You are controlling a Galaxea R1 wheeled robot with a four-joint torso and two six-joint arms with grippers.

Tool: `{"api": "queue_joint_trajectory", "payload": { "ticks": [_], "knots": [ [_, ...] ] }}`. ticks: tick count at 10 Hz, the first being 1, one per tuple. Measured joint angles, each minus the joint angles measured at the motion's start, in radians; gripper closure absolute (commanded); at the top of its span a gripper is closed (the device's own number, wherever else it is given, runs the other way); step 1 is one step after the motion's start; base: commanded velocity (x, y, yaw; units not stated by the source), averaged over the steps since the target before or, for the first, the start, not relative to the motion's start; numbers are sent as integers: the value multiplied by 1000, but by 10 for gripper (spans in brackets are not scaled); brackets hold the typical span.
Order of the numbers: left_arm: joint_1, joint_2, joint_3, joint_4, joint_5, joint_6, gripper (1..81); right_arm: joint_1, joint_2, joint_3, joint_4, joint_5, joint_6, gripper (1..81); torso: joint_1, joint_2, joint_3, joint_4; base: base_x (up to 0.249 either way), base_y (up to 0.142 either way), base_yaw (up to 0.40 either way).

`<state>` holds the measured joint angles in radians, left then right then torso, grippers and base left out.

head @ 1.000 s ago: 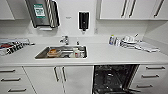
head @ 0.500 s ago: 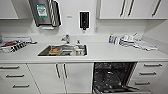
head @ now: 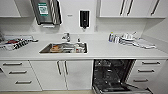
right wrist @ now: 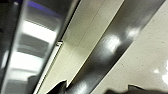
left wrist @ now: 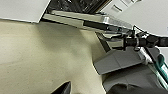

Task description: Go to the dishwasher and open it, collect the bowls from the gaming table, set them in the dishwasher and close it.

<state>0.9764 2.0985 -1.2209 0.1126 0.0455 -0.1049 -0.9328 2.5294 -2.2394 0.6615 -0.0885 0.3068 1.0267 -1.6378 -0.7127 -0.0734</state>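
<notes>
Gaping under the smooth white counter [head: 105, 51], the dishwasher [head: 111, 75] shows dark wire racks; hand states unreadable.

Our left arm hangs low above the floor, a dark fingertip [left wrist: 63, 88] at the wrist view's edge. Our right wrist view shows dark finger tips [right wrist: 60, 87] likewise, their spacing unclear.

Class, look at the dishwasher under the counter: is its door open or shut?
Open. The dishwasher shows its dark interior with racks, and its door is folded down.
</notes>
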Motion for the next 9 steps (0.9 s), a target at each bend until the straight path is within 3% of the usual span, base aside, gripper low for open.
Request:
{"api": "queue_joint_trajectory", "payload": {
  "ticks": [2, 3, 4, 5, 6, 9],
  "knots": [
    [6, 4, -2, 4, -8, 1, 10, 11, 43, -64, 1, 27, -5, 10, 1, 0, 0, 0, -108, 0, 0],
    [16, 10, -4, 7, -5, 3, 10, 16, 50, -78, -12, -36, -56, 10, 1, 0, 0, 0, -109, 0, 0],
    [19, 16, -7, 12, -6, 4, 10, -33, 59, -93, -64, -210, -96, 10, 1, 0, 0, 0, -108, 0, 0],
    [26, 20, -16, 15, -1, 4, 10, -184, 87, -99, -88, -296, -104, 10, 1, 0, 0, 0, -103, 0, 0],
    [38, 35, -34, 16, 0, 4, 10, -248, 95, -99, -94, -333, -116, 10, 0, 0, 0, 0, 0, 0, 0],
    [60, 71, -101, 19, -2, 8, 10, -137, 75, -153, -93, -263, -164, 10, 0, -1, 0, 0, 0, 0, 0]
  ]
}}
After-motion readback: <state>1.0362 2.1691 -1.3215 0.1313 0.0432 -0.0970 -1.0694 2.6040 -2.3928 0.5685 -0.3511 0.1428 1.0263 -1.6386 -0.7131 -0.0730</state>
